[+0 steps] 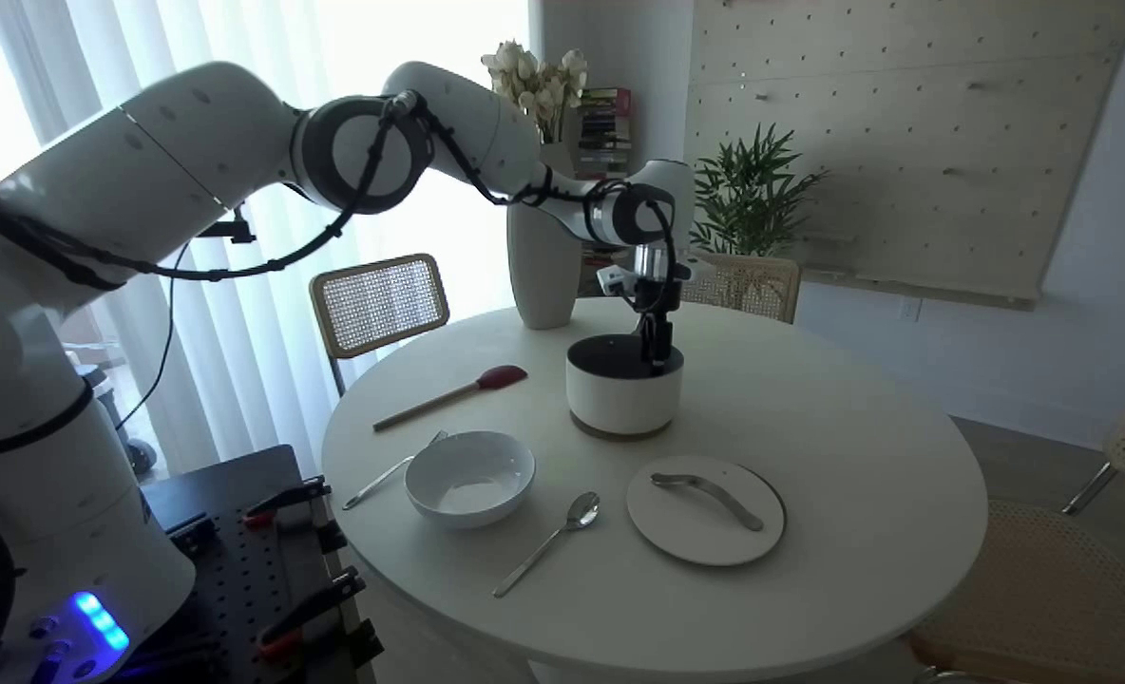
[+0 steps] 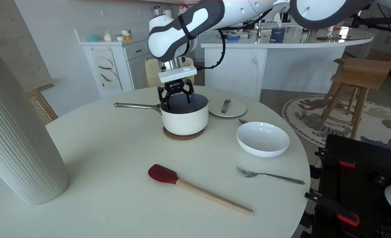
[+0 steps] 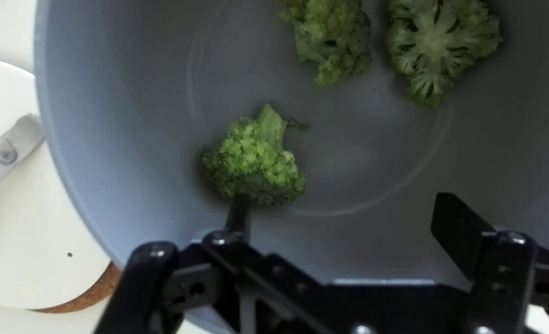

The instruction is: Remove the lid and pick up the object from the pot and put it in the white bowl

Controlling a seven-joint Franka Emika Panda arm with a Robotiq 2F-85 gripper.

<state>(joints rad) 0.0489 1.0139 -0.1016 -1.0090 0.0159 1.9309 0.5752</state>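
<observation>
Spoon [image 1: 582, 511]: one, metal, lying on the tabletop [image 1: 867, 532].
Lid [image 1: 686, 524]: one, white, off the pot [image 1: 619, 407], resting just beside it with its one grey handle [image 2: 226, 105] up.
White bowl [image 1: 470, 484]: one, upright, the spoon lying between it and the lid.
Fork [image 2: 270, 176]: one, metal, near the white bowl but apart from it.
Pot: one, upright, white outside, grey inside, with one long metal handle [image 2: 134, 105] reaching out sideways.
Cork discs [image 2: 184, 137]: two, brown, one under the pot, one edging out from under the lid.
Broccoli [image 3: 256, 162]: three pieces showing inside the pot, two of them cut by the wrist view's top border.
Claw [image 3: 343, 202]: one, pointing down into the pot, released, its two fingers [image 3: 455, 227] spread wide; one fingertip [image 3: 241, 208] overlaps a broccoli piece in view, contact cannot be told.
Spatula [image 2: 202, 191]: one, red head, wooden shaft.
Vase [image 1: 545, 271]: one, tall, bearing white flowers [image 1: 536, 81].
Plant [image 1: 753, 195]: one, leafy, green.
</observation>
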